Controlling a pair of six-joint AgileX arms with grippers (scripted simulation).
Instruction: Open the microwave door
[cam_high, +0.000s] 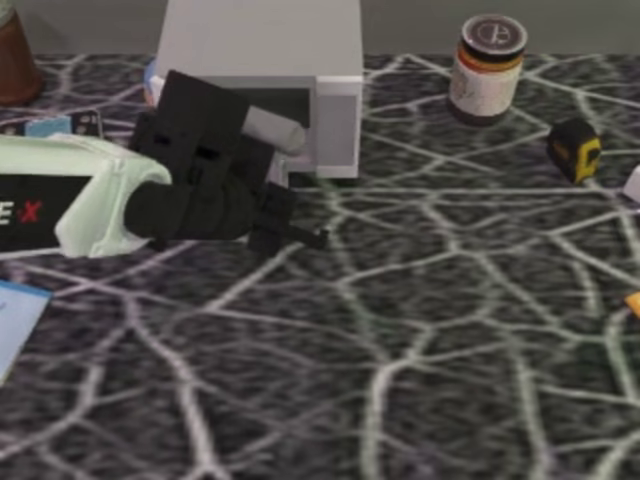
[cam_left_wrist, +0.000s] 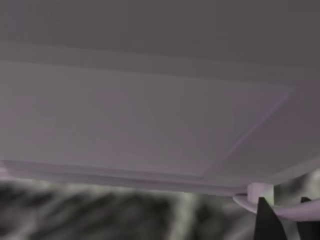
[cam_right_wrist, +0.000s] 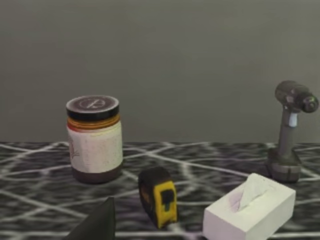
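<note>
While our right arm stays out of the top view, we note:
Microwave (cam_high: 262, 40): tabletop's (cam_high: 420, 330) back, just left of centre.
Microwave door (cam_left_wrist: 135, 120): directly before our left gripper (cam_high: 290, 150).
Left jaws: state cannot be told.
Jar (cam_high: 487, 68): right of microwave.

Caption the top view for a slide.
Left pincer at the microwave door, right arm out of frame.
</note>
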